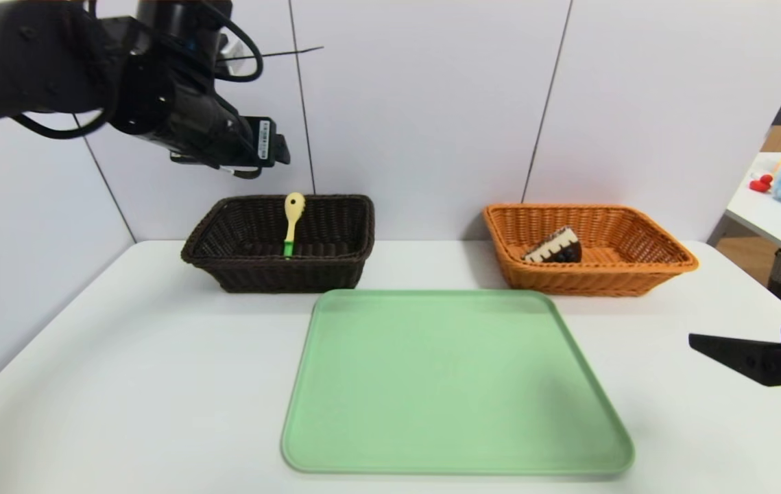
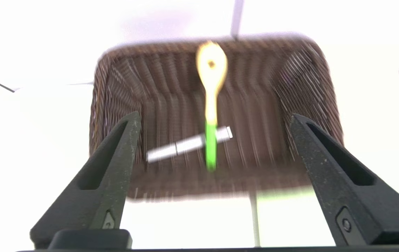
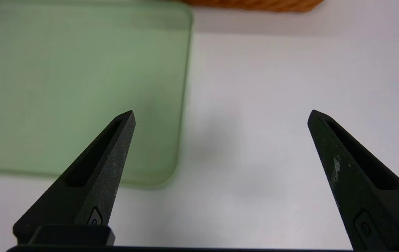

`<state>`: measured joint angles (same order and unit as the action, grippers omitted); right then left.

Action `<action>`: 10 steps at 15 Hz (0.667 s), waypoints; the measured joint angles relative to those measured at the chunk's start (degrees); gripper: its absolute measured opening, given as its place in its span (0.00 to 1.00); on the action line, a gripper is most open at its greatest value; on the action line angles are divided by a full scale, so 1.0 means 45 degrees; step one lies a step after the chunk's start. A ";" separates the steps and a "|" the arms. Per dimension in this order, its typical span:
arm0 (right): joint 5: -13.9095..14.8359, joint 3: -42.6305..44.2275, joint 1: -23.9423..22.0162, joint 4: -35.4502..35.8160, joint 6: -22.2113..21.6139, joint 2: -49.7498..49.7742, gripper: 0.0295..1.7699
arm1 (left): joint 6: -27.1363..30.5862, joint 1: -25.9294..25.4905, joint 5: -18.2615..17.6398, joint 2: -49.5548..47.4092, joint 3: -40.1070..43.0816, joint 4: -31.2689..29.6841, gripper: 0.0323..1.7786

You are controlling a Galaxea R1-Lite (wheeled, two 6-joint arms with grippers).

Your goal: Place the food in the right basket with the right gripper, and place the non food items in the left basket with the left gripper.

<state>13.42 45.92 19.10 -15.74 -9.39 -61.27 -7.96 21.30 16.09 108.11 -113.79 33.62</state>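
While the spoon (image 2: 211,105) lay across the pen (image 2: 185,145) inside the left basket (image 2: 122,91), the left gripper (image 2: 217,120) was held above it, fingers spread and empty. The food (image 1: 555,247) was seen in the right basket (image 1: 637,271). The right gripper (image 3: 220,115) was held wide apart over the table (image 3: 273,105) beside the green tray (image 3: 62,87).

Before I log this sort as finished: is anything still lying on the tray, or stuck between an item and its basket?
Nothing visible is. The green tray is bare. The spoon and pen lie in the dark brown basket, the cake in the orange basket. Both the left gripper and right gripper are open, holding nothing.
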 joint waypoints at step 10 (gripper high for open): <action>0.0490 -0.1257 -0.3083 0.5120 0.3186 0.0528 0.96 | -0.1845 -0.0079 0.1132 -0.6187 0.5006 0.0902 0.93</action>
<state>15.63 40.27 5.23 7.30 4.95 -58.89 -16.26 20.94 21.19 80.26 -91.26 37.68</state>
